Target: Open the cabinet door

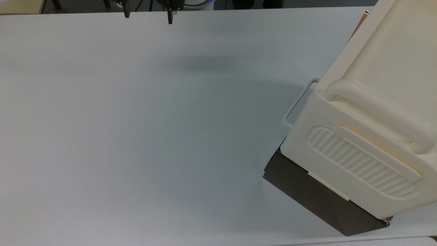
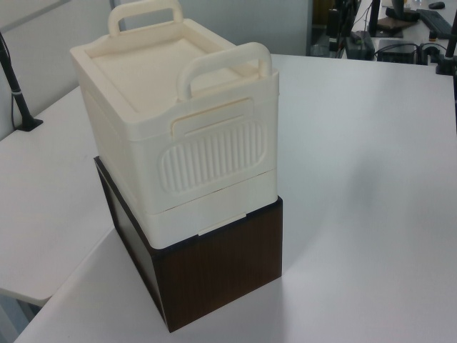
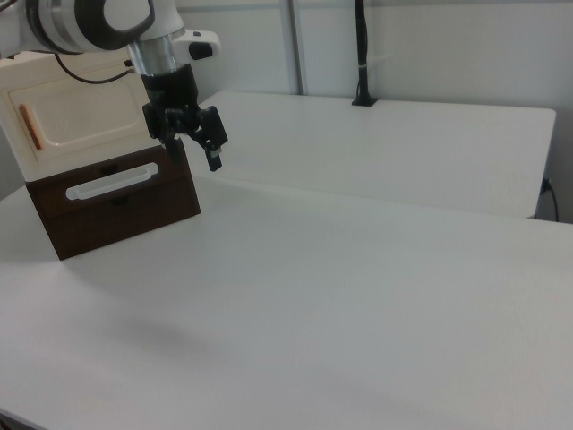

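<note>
The cabinet door (image 3: 85, 121) was shut, flush in the cream front of the cabinet (image 2: 178, 143) — a flat rigid plastic panel with a recessed centre. Its slim copper-orange bar handle (image 3: 30, 127) ran upright along the door's edge at the right view's left. The cabinet sat on a dark brown base (image 2: 214, 275) with a pale drawer pull (image 3: 112, 182) across its front. The whole stack stood near one end of the white table (image 1: 136, 136), close to the table's edge at the top view's right and turned at an angle to it. A ribbed side panel (image 2: 211, 153) and thick carry handles (image 2: 225, 61) on top were not part of the job.

Judged handling: door looked light and stiff, likely swinging on a hinge opposite the bar; smooth plastic, so slippery. The bar was the only sensible hold — thin, close to the panel, little room behind it, so a finger would probably need to hook or pinch it squarely. The box itself might slide on the smooth table if pulled hard.

The gripper (image 3: 199, 141) hung above the table, in front of the cabinet's front face and apart from it, holding nothing, fingers spread apart. In the top view its two fingertips (image 1: 126, 14) poked in at the table's far edge, with plain table between them and the cabinet.
</note>
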